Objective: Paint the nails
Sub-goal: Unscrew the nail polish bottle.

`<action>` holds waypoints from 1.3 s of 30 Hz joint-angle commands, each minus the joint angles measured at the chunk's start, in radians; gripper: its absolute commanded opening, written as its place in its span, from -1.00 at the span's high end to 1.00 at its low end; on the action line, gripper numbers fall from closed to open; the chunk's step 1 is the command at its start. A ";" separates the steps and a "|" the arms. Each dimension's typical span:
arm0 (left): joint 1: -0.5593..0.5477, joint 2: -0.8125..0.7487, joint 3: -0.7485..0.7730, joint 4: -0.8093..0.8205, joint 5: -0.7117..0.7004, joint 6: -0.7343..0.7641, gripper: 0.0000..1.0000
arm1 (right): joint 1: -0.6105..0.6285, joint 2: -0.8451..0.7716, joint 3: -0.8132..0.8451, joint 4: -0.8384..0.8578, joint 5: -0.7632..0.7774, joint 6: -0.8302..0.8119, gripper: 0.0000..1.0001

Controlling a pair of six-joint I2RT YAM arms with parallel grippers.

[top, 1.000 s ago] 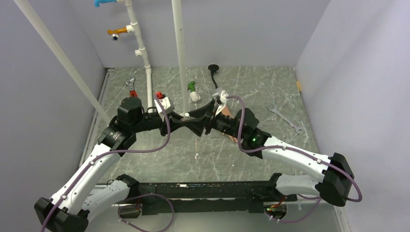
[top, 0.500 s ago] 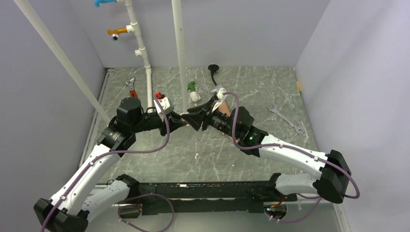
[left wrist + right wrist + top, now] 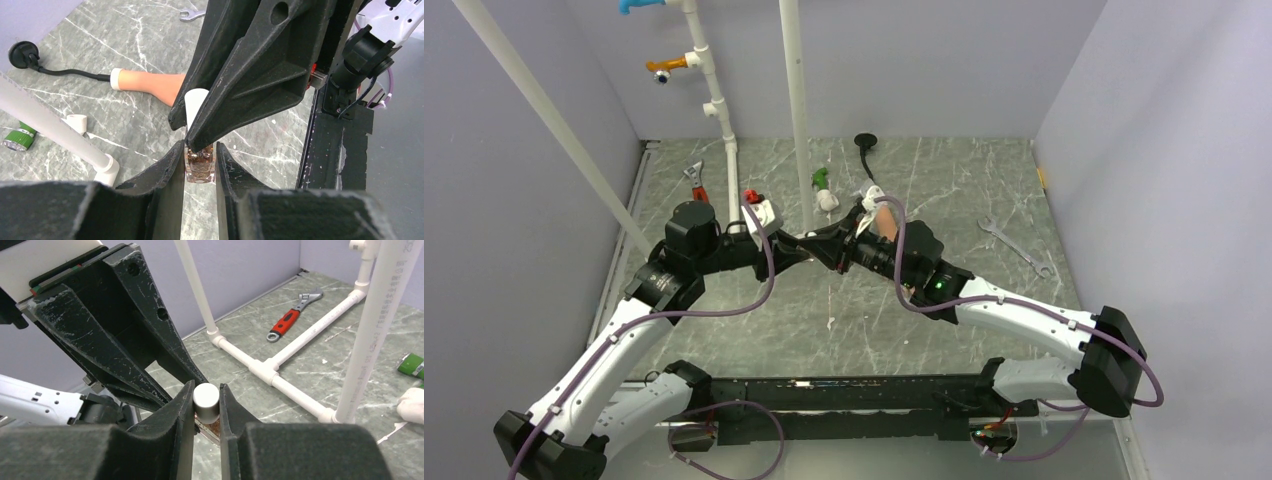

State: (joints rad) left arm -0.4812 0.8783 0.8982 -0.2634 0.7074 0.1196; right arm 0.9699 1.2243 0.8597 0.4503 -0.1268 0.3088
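The left gripper (image 3: 199, 149) clamps a small polish bottle (image 3: 200, 169) mid-table while the right gripper (image 3: 206, 388) pinches its white cap (image 3: 206, 400). The mannequin hand (image 3: 150, 81) lies just beyond, slightly right, its nails hidden.

Red-handled wrench (image 3: 695, 183) left of white pipe frame (image 3: 720, 125); silver spanner (image 3: 1014, 246) far right on marbled table (image 3: 964, 180).

Plain lavender-grey walls (image 3: 944, 70) close in the back, left and right of the frame. Between them the floor (image 3: 944, 190) is a grey-green stone pattern with pale veins and scratches. White pipes (image 3: 796, 110) rise from its upper left part, and one slants across the left wall. The light is even and the shadows soft.
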 commanded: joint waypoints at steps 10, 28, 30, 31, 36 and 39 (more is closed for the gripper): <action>0.000 -0.004 0.026 0.030 0.104 0.022 1.00 | -0.010 -0.078 -0.079 0.129 -0.303 -0.300 1.00; 0.000 0.021 0.048 -0.003 0.427 0.069 1.00 | -0.157 -0.091 -0.082 0.168 -0.779 -0.223 1.00; 0.001 0.019 0.045 0.004 0.433 0.066 1.00 | -0.158 -0.080 -0.082 0.181 -0.802 -0.224 1.00; 0.000 0.020 0.045 0.003 0.434 0.067 1.00 | -0.158 -0.076 -0.081 0.184 -0.806 -0.225 1.00; 0.000 0.020 0.047 0.001 0.415 0.066 1.00 | -0.158 -0.069 -0.083 0.201 -0.779 -0.222 0.92; 0.000 0.015 0.047 0.002 0.383 0.062 1.00 | -0.159 -0.073 -0.054 0.123 -0.714 -0.227 0.14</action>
State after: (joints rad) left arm -0.4881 0.9081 0.8989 -0.2764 1.0962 0.1753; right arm 0.8196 1.1564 0.7620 0.6128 -0.8555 0.0910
